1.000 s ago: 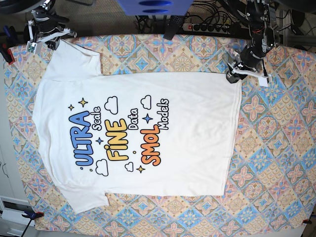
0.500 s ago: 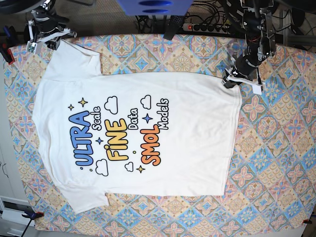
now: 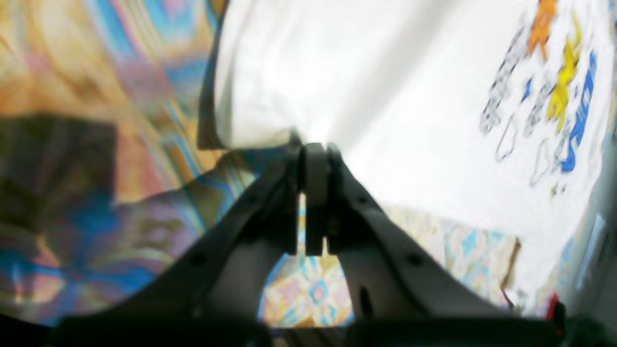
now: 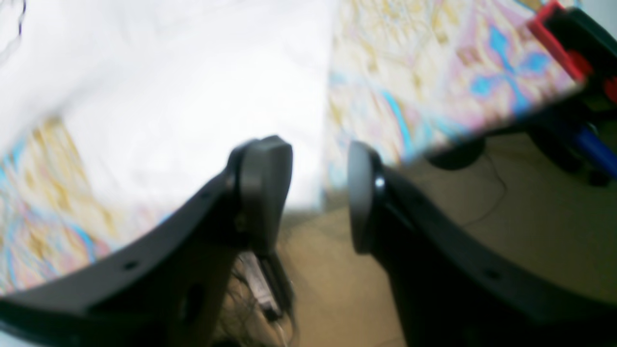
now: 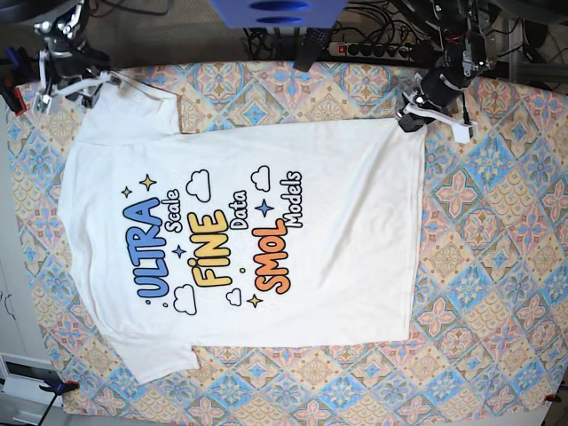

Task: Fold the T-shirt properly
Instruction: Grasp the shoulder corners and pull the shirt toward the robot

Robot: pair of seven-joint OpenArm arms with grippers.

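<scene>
Folding is barely beginning: in the left wrist view the left gripper (image 3: 313,159) is pinching the T-shirt (image 3: 385,96) hem corner, in the right wrist view the right gripper (image 4: 318,193) is gaping empty beside the sleeve, and in the base view the shirt is lying flat, print up, unfolded on the patterned table (image 5: 497,266).

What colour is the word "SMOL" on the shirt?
Orange, on the T-shirt; clearest in the base view.
</scene>
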